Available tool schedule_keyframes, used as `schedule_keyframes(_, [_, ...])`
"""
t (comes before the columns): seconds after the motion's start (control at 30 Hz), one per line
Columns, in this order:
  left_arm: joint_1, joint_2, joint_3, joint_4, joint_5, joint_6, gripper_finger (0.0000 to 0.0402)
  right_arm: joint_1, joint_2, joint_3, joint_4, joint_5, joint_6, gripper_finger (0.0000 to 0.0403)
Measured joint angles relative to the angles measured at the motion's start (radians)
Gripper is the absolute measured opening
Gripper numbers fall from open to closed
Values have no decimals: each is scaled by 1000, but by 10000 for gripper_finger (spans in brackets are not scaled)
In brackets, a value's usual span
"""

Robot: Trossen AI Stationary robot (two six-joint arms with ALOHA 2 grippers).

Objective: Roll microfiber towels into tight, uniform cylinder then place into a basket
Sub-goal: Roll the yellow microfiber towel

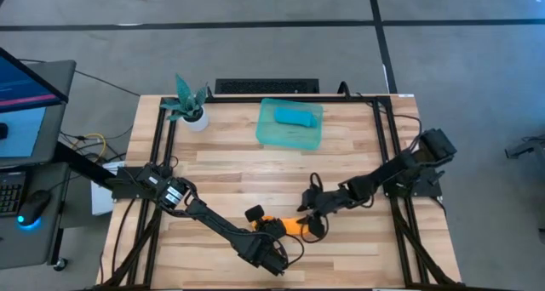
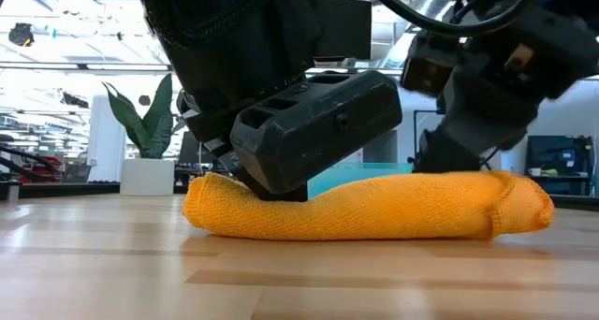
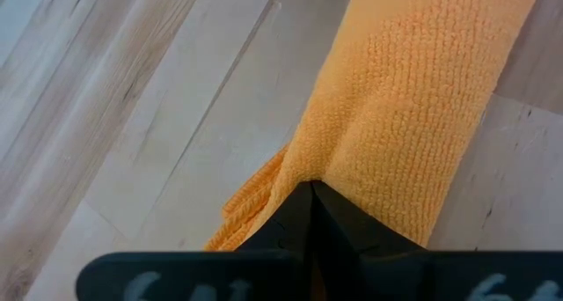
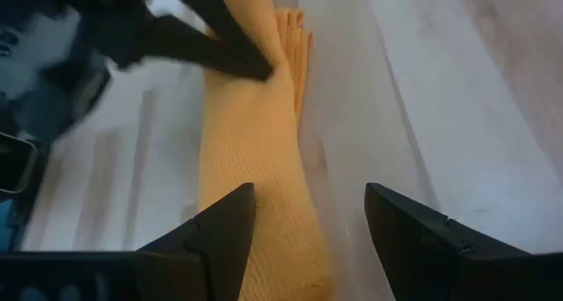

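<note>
While the left hand (image 1: 271,230) stays out of the question as a carrier, its fingers pressed together on the rolled orange towel (image 1: 289,225) near the counter's front edge, that towel lies as a finished-looking cylinder not yet in the basket (image 1: 274,136). To its right, the right hand (image 1: 312,225) stands with fingers wide apart at the roll's other end, holding nothing. At the counter's back edge the turquoise towel (image 1: 296,116) already lies rolled inside the basket. Judging by this, only lifting and placing the orange roll remains.
</note>
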Motion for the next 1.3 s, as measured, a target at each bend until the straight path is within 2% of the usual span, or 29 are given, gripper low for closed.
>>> schedule_keyframes(0.13, [0, 0, 0, 0, 0, 0, 4, 0, 80, 37, -2, -76, -7, 240])
schedule_keyframes(0.3, [0, 0, 0, 0, 0, 0, 4, -2, 169, 98, -12, -107, -14, 240])
schedule_keyframes(0.53, [-1, 2, 0, -3, -26, 0, 4, -15, 169, 124, -63, -177, -14, 230])
schedule_keyframes(0.7, [-2, 2, 0, -5, -27, 14, 4, -7, 167, 124, -89, -177, -11, 175])
schedule_keyframes(1.0, [-4, 8, 62, -84, -30, 9, 4, -21, 165, 123, -127, -199, -7, 24])
schedule_keyframes(1.07, [-8, 11, 78, -105, -29, 17, 4, -22, 164, 123, -129, -203, -22, 11])
schedule_keyframes(1.3, [-27, 13, 113, -158, -32, 17, 4, -22, 164, 123, -127, -202, -29, 21])
